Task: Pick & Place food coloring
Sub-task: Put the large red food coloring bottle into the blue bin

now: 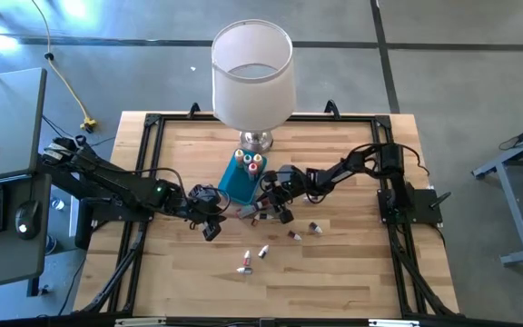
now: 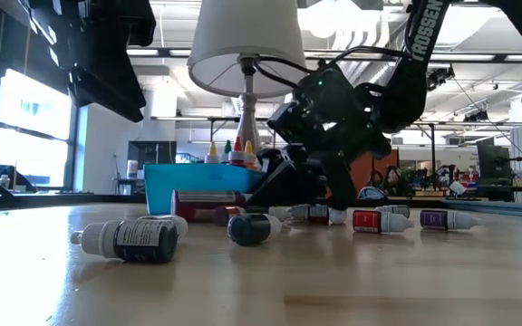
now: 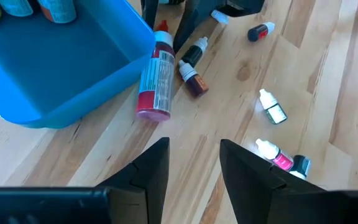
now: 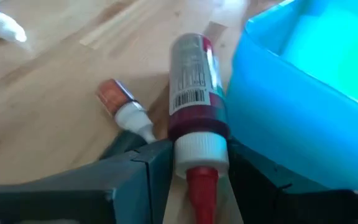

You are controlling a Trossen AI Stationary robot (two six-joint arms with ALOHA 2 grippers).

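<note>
Right wrist alone shows it — right tool (image 4: 197, 165) straddles red bottle (image 4: 194, 93).

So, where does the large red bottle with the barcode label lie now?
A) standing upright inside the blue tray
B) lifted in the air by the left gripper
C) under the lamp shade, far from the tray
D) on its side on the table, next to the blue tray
D: the large red bottle lies flat on the wood beside the blue tray's wall, its cap between the right gripper's fingers.

Between my right fingers (image 4: 146, 168): red bottle (image 4: 194, 93), glossy plastic, paper label, ribbed white cap. Beside it: smooth blue plastic tray (image 4: 303, 93). Beneath: matt wood table (image 4: 48, 93).
</note>
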